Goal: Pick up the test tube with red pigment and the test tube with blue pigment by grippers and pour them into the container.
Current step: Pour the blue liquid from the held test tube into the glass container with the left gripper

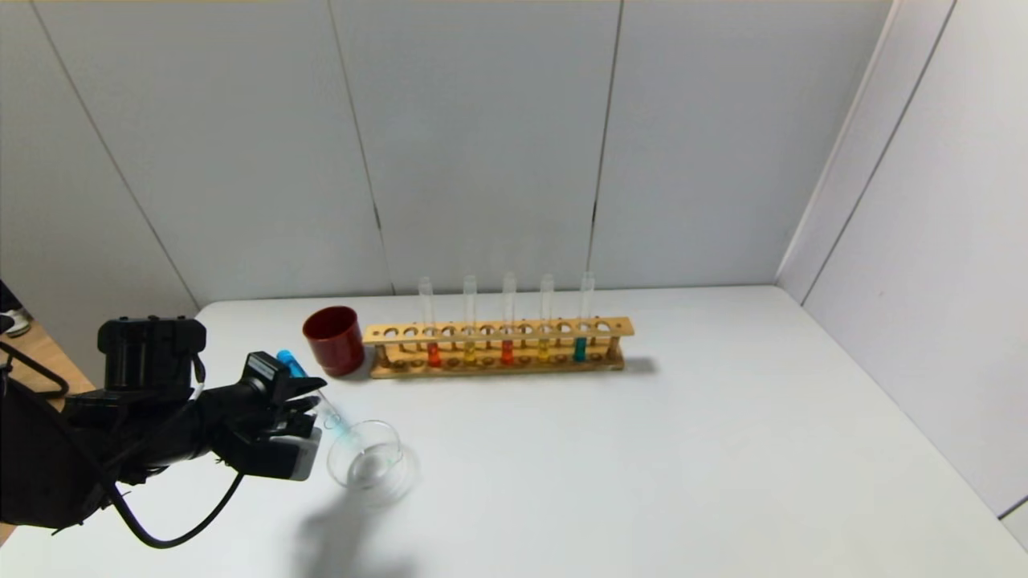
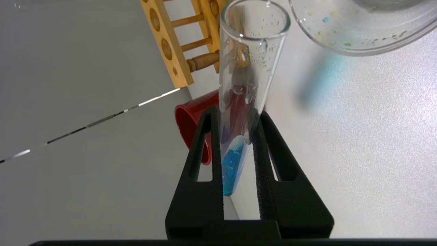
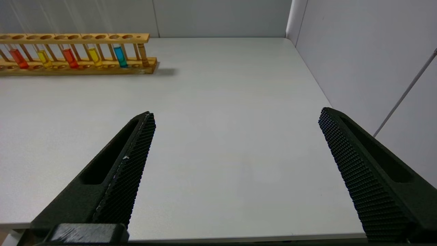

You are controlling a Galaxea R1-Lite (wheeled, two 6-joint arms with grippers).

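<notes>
Blue pigment pooled at the closed end of the test tube with blue pigment (image 2: pixel 239 136), clamped tight between the fingers of the left hand (image 1: pixel 309 405) at the counter's (image 1: pixel 642 482) near left. Tube tilted, long axis slanting from the lower round bottom up to the open mouth, mouth poised just over the near rim of the container (image 1: pixel 371 464), a low glass dish directly ahead of the hand. Liquid apparently not yet running out; further tipping likely needed. Test tube with red pigment (image 1: pixel 507 352) upright in the wooden rack (image 1: pixel 498 329) at the back, beside a dark red cup (image 1: pixel 333 339). Right hand (image 3: pixel 235 171) spread wide, empty, parked high at the counter's near right edge, well apart from rack and dish.
</notes>
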